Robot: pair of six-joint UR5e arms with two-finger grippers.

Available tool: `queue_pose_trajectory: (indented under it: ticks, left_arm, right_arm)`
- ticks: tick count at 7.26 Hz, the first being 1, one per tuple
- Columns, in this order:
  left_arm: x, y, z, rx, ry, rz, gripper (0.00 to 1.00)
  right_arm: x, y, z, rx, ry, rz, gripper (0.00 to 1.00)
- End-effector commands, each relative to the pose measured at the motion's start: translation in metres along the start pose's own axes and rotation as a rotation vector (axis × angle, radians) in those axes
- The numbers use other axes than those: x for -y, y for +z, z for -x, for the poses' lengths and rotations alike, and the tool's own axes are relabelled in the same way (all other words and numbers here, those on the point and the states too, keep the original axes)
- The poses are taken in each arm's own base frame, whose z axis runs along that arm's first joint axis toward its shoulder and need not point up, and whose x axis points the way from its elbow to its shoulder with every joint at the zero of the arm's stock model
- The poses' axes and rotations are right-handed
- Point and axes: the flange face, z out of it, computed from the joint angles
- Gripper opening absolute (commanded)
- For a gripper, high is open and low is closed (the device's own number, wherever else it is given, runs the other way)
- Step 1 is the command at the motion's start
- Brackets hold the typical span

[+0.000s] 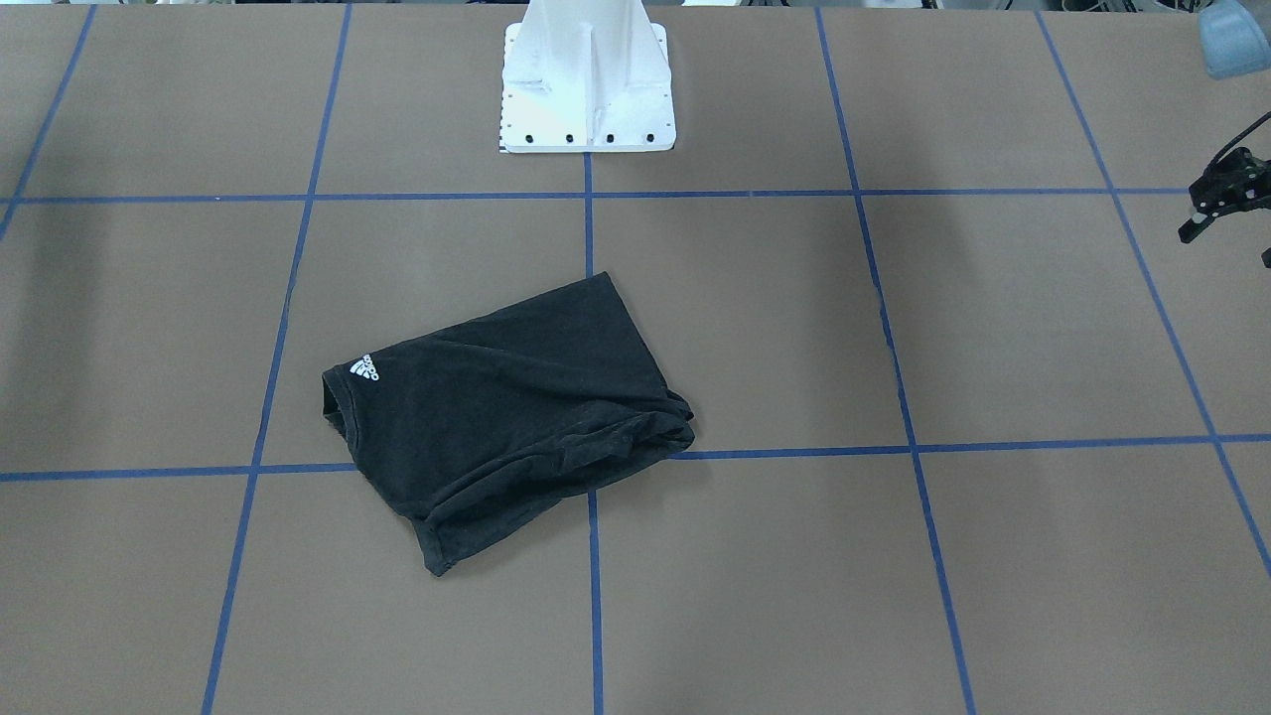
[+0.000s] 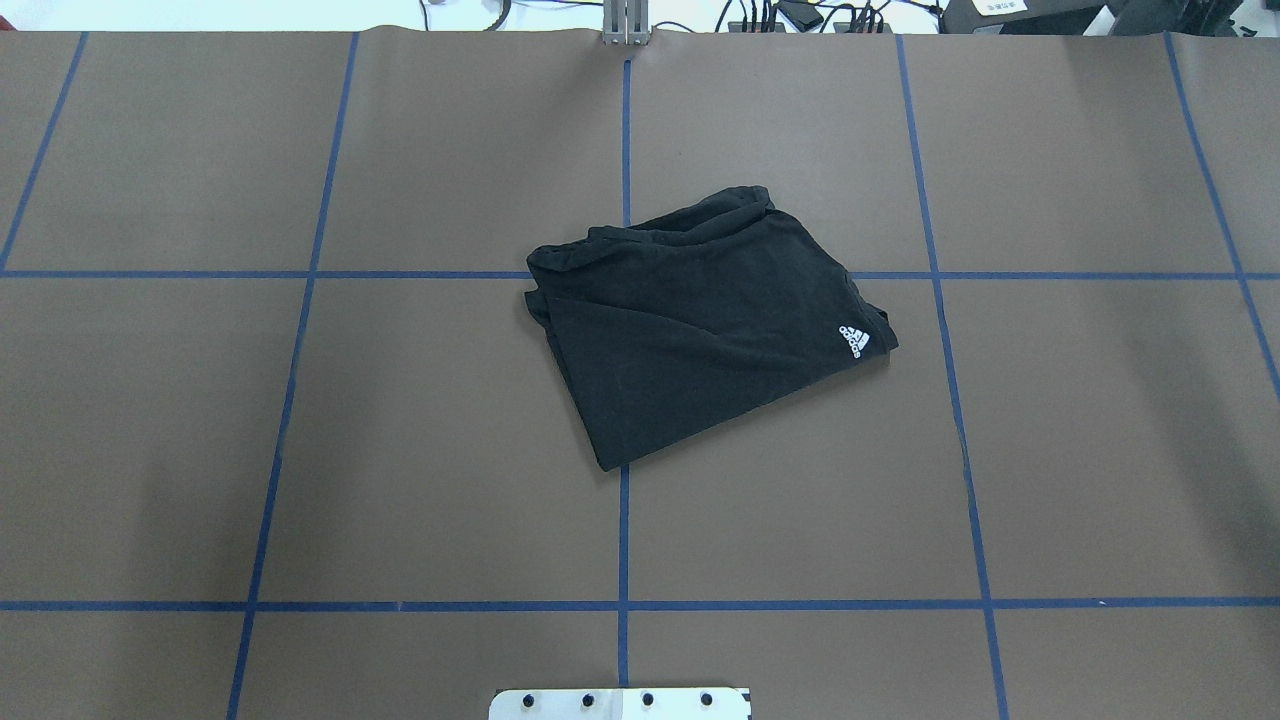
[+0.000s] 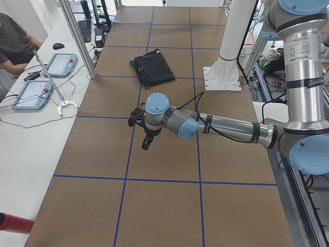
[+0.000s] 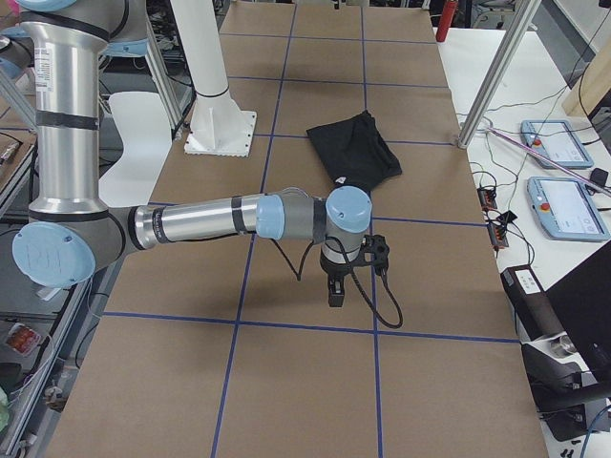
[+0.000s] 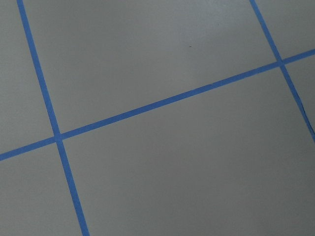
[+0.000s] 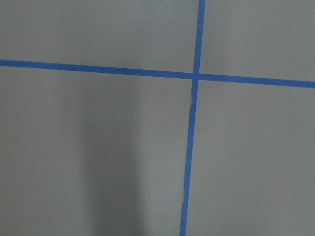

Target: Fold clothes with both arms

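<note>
Front view, shirt: The black T-shirt [image 1: 506, 397] is lying folded into a rough rectangle on the brown bench [image 1: 993, 328]. It is sitting in front of the white pedestal [image 1: 588, 89], with its small white logo [image 1: 364, 368] facing up.
Front view, left jaws: The left arm [image 1: 1219, 194] is poking in at the view's right edge. Its jaws are hanging well apart from the shirt. They are too small and too cut off to tell whether they are apart or together.
Overhead view, shirt: The shirt [image 2: 700, 320] is covering a crossing of the blue tape lines [image 2: 200, 273], near the bench's middle.
Left-side view, left jaws: The near arm [image 3: 226, 126] is stretching well above the bench, its jaws pointing down. The shirt [image 3: 151, 66] is lying well beyond them, beside the pedestal.
Right-side view, right jaws: The right arm [image 4: 210, 219] is reaching across with its jaws pointing down, well short of the shirt [image 4: 355, 148]. They are wide apart.
Wrist views: Both are looking down on bench surface crossed by tape.
</note>
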Motion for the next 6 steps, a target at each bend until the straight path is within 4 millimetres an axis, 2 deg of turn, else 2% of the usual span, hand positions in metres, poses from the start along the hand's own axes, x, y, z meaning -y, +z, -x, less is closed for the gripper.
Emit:
queue_pose_trajectory:
  ticks: [1,5,6]
  left_arm:
    - [0.000,-0.001,-0.001,-0.002,0.004,-0.003,0.99]
    - [0.010,-0.006,-0.006,-0.004,0.020,-0.021,1.00]
    - [0.022,-0.009,-0.012,-0.005,0.038,-0.038,0.99]
  right_arm:
    - [-0.001,-0.002,0.001,-0.001,-0.002,-0.003,1.00]
    - [0.000,-0.010,0.009,-0.005,-0.018,-0.021,1.00]
    - [0.002,-0.012,0.011,-0.004,-0.023,-0.026,1.00]
